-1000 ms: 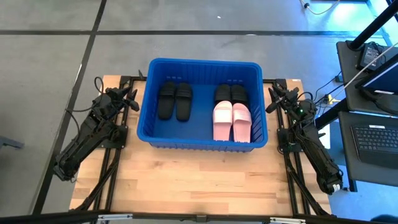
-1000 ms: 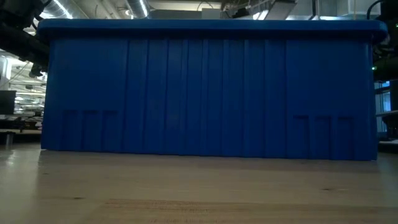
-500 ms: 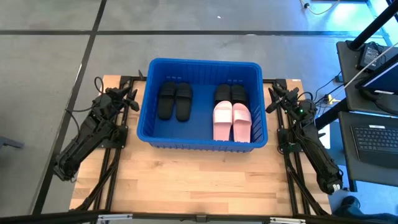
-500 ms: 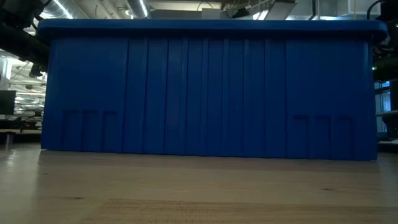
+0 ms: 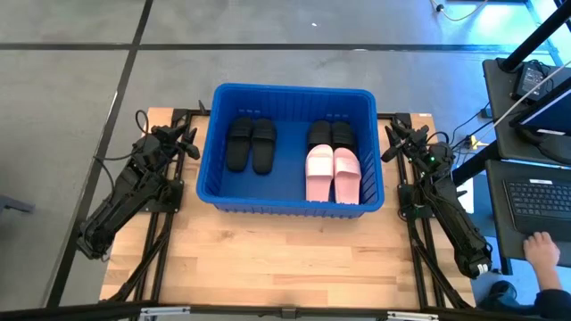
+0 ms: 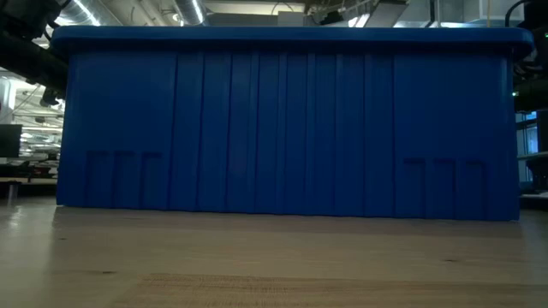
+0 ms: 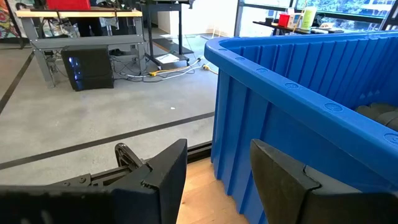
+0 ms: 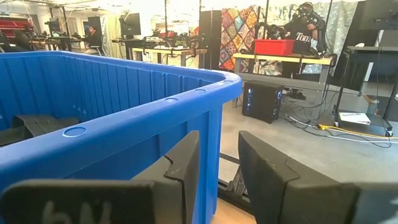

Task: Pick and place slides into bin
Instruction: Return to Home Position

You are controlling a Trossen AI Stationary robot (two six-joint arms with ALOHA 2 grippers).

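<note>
the large bright-blue ribbed plastic bin (image 5: 290, 205) sits at the far middle of the pale wooden worktop (image 5: 285, 259), and in the low view its front wall fills nearly the whole width. all six slides lie inside it. one pair of matte black open-toe slides (image 5: 239, 145) rests side by side in the bin's left half. a second black pair (image 5: 321, 134) lies against the far wall in the right half. the two pale pink slides (image 5: 319, 176) lie side by side just in front of that pair, toward the near wall. no slide shows on the worktop around the bin, so by my reading the picking and placing is done, and all that is left is for the arms to settle at rest.

both arms look close to that. each lies folded low along its own edge of the worktop, outside the bin. the left gripper (image 5: 185, 143) sits just beside the bin's left wall, near its far corner, and its wrist view shows its two dark fingers standing apart with nothing between them. the right gripper (image 5: 393, 143) sits just beside the right wall in a mirrored pose, fingers likewise apart and empty. off the worktop, at the right, a person's hand (image 5: 542, 247) rests near a black keyboard (image 5: 535, 196).
</note>
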